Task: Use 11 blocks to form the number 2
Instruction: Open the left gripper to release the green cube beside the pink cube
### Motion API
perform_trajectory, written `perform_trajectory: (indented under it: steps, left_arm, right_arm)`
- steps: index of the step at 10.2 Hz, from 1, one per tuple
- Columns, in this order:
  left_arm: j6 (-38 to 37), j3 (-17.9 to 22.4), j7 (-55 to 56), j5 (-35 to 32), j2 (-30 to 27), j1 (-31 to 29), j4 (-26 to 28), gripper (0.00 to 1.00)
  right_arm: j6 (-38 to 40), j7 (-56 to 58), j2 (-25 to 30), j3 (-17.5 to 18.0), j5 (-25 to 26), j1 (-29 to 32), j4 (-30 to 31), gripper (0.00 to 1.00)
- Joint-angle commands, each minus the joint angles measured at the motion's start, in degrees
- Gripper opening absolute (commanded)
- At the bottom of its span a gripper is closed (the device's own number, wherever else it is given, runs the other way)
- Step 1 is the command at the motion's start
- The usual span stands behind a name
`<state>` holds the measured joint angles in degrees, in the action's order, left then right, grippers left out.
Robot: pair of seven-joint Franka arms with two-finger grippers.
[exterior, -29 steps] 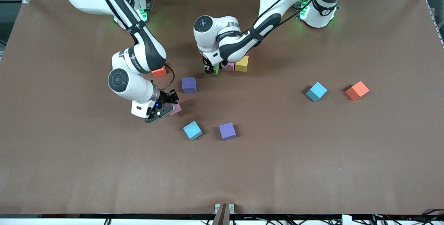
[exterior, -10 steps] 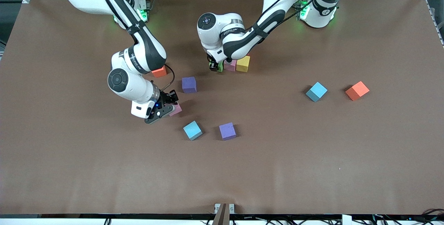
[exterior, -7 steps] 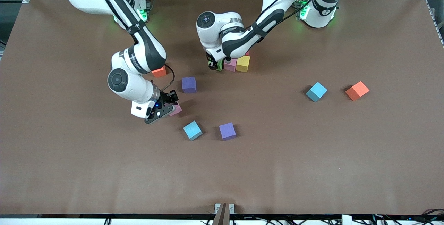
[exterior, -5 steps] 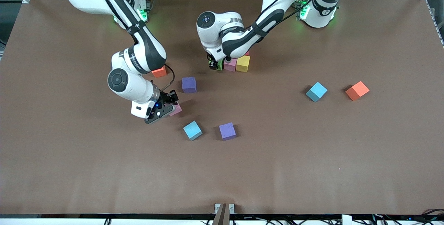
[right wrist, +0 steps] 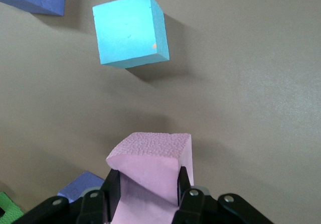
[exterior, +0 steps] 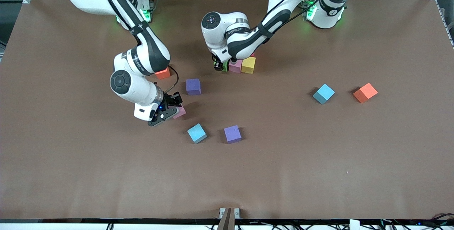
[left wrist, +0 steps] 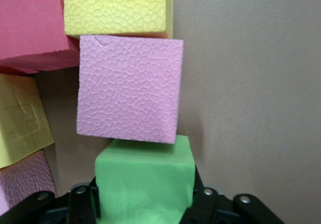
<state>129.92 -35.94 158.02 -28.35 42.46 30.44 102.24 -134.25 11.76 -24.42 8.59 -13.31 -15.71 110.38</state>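
the left gripper (left wrist: 144,204) is seen with a green block (left wrist: 145,181) between its jaws — whether clamped or just loosened cannot be told; a pink block (left wrist: 129,88) touches it just ahead. the right gripper (right wrist: 145,196) is clamped on another pink block (right wrist: 149,176) — a light blue block (right wrist: 130,29) lies ahead on the surface (exterior: 283,159).

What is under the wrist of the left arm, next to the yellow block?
A pink block beside the yellow block, and a green block between the left gripper fingers. The wrist view shows a red block and other blocks; the arm covers the rest.
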Motion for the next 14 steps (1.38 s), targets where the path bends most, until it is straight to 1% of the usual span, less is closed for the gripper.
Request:
perform_trajectory:
  steps: [1,4,6,9,12,14]
  left_arm:
    - [0.42,-0.36,7.92,0.05,-1.49,0.24,1.12,1.00]
    - [0.07,-0.53,7.65,0.14,-2.02,-0.11,0.77,1.00]
    - [-0.72,-1.93,7.74,0.49,-2.11,-0.29,0.60,1.00]
    - [-2.39,-3.52,7.48,2.33,-3.86,-0.72,0.60,1.00]
    - [-5.37,-7.64,6.60,2.51,-4.14,-5.63,-0.45,1.00]
    - [-8.18,-10.71,4.94,2.51,-6.23,-10.72,-0.64,1.00]
  right_arm:
    - [0.40,0.10,-0.28,-0.07,0.65,-0.28,-0.69,0.49]
    - [0.31,0.10,-0.28,-0.07,0.57,-0.28,-0.78,0.49]
    - [0.40,-0.07,-0.10,-0.07,0.57,-0.28,-0.78,0.49]
    - [1.10,-0.60,0.60,-0.07,0.48,-0.37,-1.22,0.48]
    - [1.80,-0.69,0.95,-0.07,0.39,-0.37,-1.57,0.48]
    - [1.89,-0.69,1.04,-0.07,0.30,-0.11,-1.92,0.48]
